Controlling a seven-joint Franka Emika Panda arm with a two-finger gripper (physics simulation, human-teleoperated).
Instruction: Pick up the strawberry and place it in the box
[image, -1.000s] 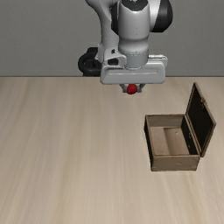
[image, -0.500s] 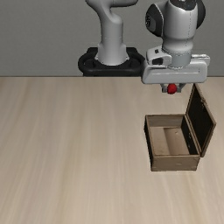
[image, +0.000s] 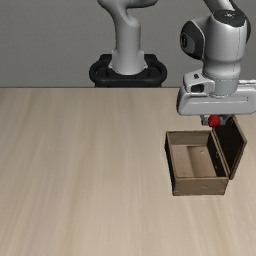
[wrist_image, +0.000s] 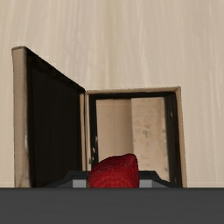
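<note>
Exterior view, left to right: bare bench (image: 70, 170) on the left, robot base (image: 128, 70) at the middle back, then the arm reaching over toward the exterior view's right. Jaws are clenched on the strawberry (image: 212, 120), carrying it in the air, clear of the bench. Under it and slightly forward sits the box (image: 197, 186), open, with its lid (image: 231, 140) standing up on the right-hand side. Strawberry looks to be over the box's rear rim, close to the lid's top corner, not over the middle of the cavity. Wrist view agrees: strawberry (wrist_image: 113, 171) sits between the fingertips, overlapping the near wall of the box (wrist_image: 131, 92), most of the opening beyond it, lid (wrist_image: 52, 122) off to one side. Risks as I read them: release here and the berry likely clips the rim, then rolls out onto the bench. Descend here and a finger or the hand body could hit the lid, swinging it shut or shoving the box. I'd want it centred over the opening before lowering. Can't judge the height margin above the lid.
</note>
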